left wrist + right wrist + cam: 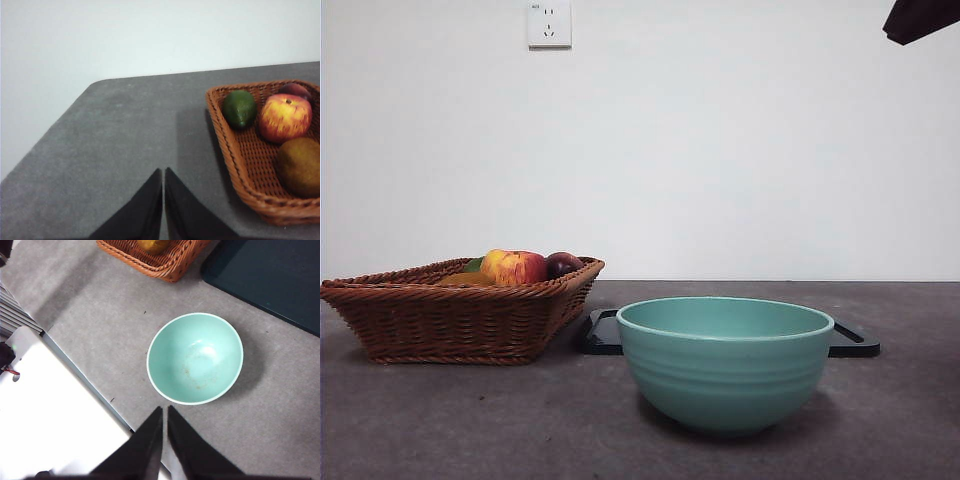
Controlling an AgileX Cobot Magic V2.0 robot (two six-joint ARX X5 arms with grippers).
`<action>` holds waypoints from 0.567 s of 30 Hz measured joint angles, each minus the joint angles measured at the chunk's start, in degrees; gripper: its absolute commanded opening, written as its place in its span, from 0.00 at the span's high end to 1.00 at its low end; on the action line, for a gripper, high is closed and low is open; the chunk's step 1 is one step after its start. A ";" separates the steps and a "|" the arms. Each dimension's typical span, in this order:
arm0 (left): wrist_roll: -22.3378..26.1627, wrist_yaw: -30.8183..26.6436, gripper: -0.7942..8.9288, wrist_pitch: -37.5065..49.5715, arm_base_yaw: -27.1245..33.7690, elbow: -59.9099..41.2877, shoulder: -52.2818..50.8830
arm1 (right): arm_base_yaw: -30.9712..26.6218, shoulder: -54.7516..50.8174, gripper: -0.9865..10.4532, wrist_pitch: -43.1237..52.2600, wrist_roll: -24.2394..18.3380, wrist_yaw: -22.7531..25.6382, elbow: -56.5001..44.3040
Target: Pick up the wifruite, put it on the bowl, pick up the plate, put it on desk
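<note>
Empty bowl (195, 358) beside basket (240, 165) with wifruite (301, 166), apple (284, 117); both grippers' fingers pressed together.

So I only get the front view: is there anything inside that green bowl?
Observer: No, the right wrist view shows the bowl empty.
Operator: And the basket, just an apple and a plum?
Observer: Also a dull-brown fruit and a green one, seen from the left wrist.
Operator: Where are the arms?
Observer: The left gripper hangs over bare desk beside the basket, fingers closed.
</note>
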 measured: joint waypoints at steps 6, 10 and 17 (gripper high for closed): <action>0.00 0.00 0.91 -0.07 0.00 -3.26 -1.38 | 0.00 0.00 0.91 0.00 0.00 -0.02 0.00; -0.02 0.00 0.91 -0.22 0.00 -3.32 -1.40 | 0.00 0.00 0.91 0.00 0.00 0.00 0.00; -0.04 -0.04 0.91 -1.73 0.00 -3.32 -1.40 | 0.00 0.00 0.91 0.04 0.00 -0.02 0.00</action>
